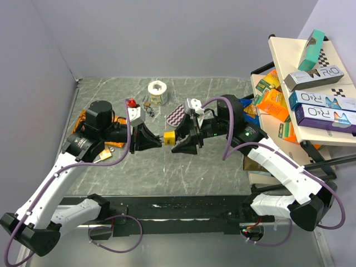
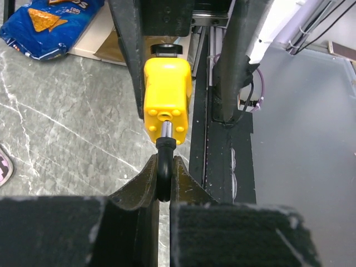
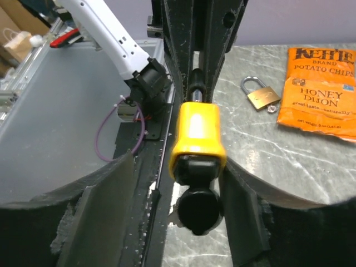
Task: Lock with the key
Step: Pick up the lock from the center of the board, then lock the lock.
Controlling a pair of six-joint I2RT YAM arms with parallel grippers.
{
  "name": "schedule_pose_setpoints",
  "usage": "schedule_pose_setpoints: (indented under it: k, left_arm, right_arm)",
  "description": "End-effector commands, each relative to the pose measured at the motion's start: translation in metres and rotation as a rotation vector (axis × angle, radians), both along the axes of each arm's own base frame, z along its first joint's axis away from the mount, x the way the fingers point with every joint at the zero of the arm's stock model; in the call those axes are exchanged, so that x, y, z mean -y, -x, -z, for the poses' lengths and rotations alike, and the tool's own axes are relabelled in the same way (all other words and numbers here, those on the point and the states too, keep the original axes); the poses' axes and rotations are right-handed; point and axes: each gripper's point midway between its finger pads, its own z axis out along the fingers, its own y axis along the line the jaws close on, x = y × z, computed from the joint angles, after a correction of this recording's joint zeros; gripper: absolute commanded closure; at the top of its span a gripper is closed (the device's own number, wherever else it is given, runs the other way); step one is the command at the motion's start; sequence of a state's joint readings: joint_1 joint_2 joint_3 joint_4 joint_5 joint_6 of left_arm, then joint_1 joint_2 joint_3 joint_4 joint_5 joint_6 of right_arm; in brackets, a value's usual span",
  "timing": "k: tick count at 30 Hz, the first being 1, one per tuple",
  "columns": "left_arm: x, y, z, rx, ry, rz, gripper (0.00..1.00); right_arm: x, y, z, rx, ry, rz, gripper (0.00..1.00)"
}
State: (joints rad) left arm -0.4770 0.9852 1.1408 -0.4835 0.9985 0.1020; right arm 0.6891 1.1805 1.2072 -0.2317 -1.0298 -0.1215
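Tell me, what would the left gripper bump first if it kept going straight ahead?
The yellow padlock, whose shackle the left gripper pinches. Just past it, probably, comes the right gripper.

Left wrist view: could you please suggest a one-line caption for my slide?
Left gripper pinches the black shackle of a yellow padlock flanked by the fingers of the right gripper.

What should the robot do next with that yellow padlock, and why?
Probably close the right hand on the black head of the key. The left hand pinches the yellow padlock by its shackle, and the key sits in the lock, but the right fingers flank its head with a gap showing, so it cannot be turned yet.
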Motion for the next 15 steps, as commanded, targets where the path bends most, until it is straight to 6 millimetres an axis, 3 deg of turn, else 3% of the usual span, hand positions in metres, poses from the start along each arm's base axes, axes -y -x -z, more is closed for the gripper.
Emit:
schedule_pose_setpoints:
  k: [1,8,12,13,15]
  left_arm:
    - [0.0016,0.0070,-0.0209,0.110,0.043,0.035,0.99]
    - [0.0044,0.0061,-0.0222,0.091,0.048,0.023,0.99]
    - [0.0055,0.0057,-0.0242,0.082,0.058,0.023,0.99]
    - [0.0060,0.0061,-0.0242,0.078,0.059,0.025,0.99]
    - [0.0059,0.0059,-0.0224,0.070,0.053,0.027,0.99]
  right_arm:
    - [-0.0005,0.0015,-0.0231,0.068,-0.051,-0.028,0.41]
    - [-0.0034,-0.0067,-0.0202,0.086,-0.036,0.003,0.64]
    - [-0.0061,-0.0056,-0.0208,0.093,-0.033,-0.004,0.67]
    - [-0.0060,-0.0058,-0.0208,0.093,-0.032,-0.006,0.80]
    - [-0.0060,-0.0053,-0.0229,0.092,-0.036,-0.007,0.93]
